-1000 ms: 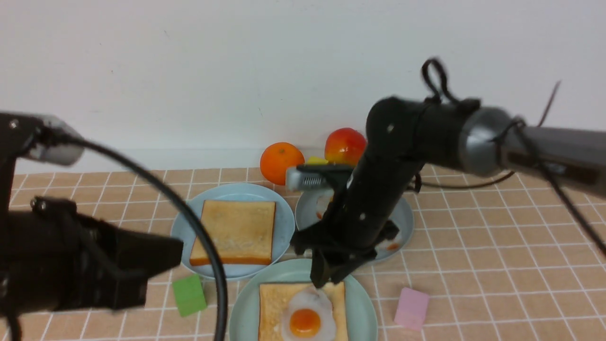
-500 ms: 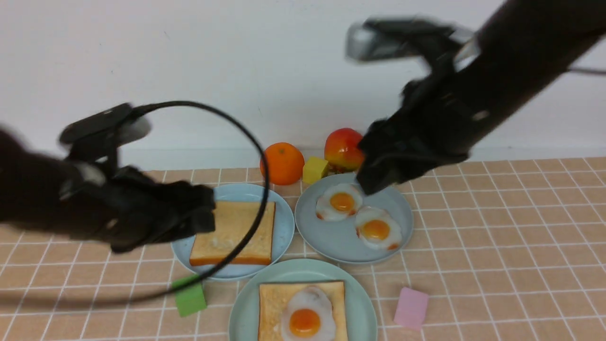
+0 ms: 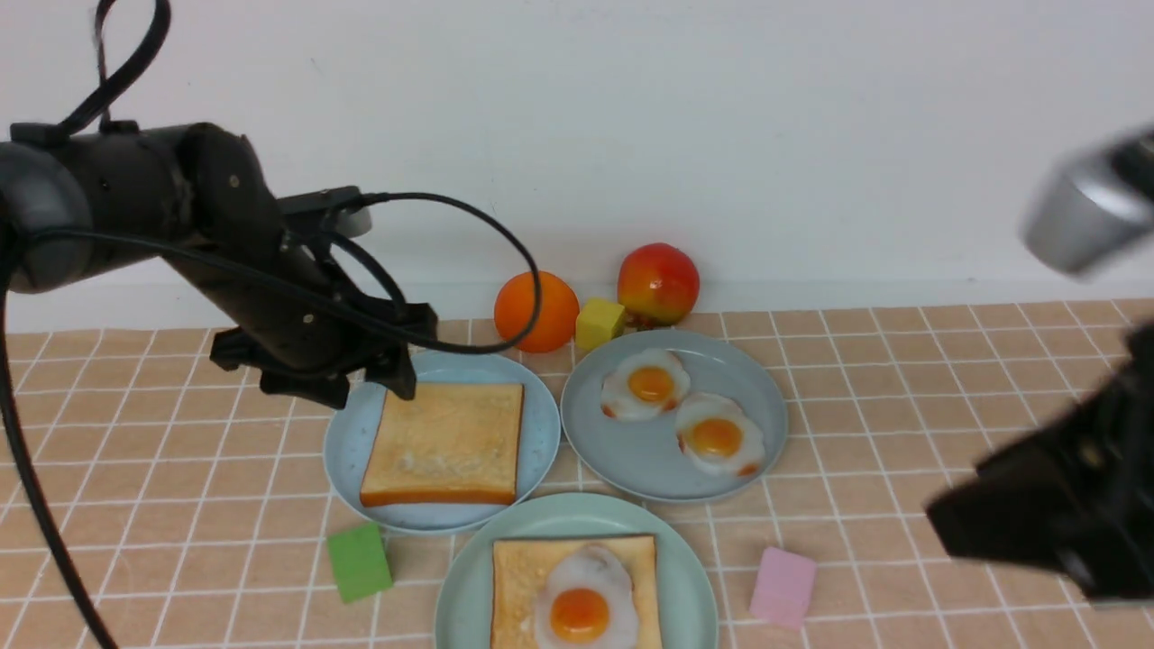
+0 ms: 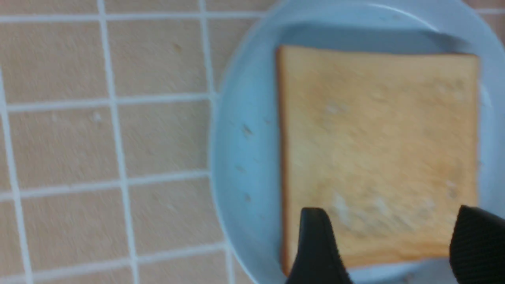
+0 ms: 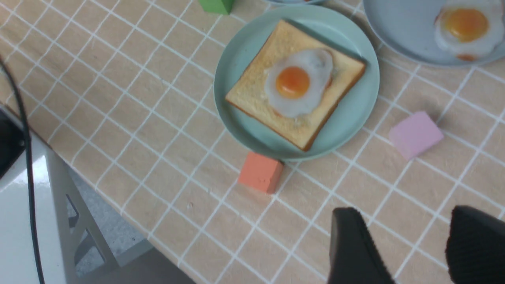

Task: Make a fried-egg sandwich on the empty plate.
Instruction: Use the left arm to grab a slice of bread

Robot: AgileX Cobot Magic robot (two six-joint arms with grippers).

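Green plate: pale mint one, got a slice of toast on it with a fried egg sitting on top
Blue plate: one more toast lying flat on this one, behind the green plate and off to the left
Grey plate: two more eggs on it, right beside the blue plate
Left hand: up over the blue plate's edge, fingers spread wide, nothing in them
Right hand: open and empty too, well off to the right of the green plate
Blocks: green, pink, yellow and orange, all on the tiled surface
Fruit: an orange and a red one at the back
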